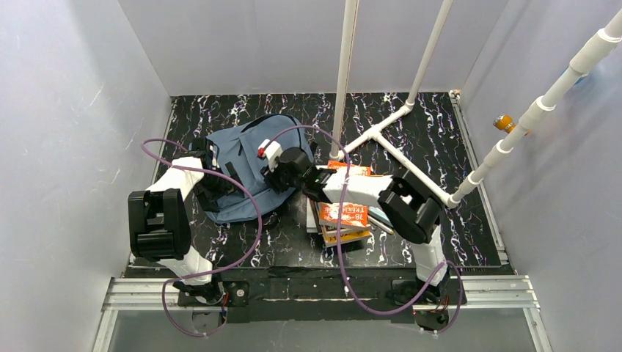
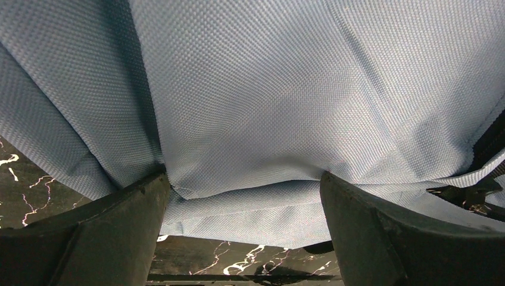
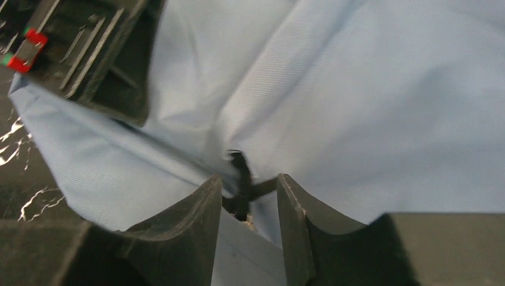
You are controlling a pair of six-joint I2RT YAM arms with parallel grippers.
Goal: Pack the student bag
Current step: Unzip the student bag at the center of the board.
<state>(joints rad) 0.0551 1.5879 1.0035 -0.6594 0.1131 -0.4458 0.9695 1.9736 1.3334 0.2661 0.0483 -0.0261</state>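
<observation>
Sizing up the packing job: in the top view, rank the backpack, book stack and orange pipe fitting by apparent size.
backpack, largest
book stack, partly hidden under the right arm, next
orange pipe fitting, smallest

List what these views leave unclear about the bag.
- Top external: both arms cover the slate-blue fabric backpack; whether its zipper is open is hidden.
- Top external: the orange-covered book stack is crossed by the right arm; titles too small.
- Right wrist: blurred; the small dark piece inside the right end effector could be pull or strap.
- Left wrist: fabric fills the frame beyond the left end effector; which bag part is unclear.
</observation>
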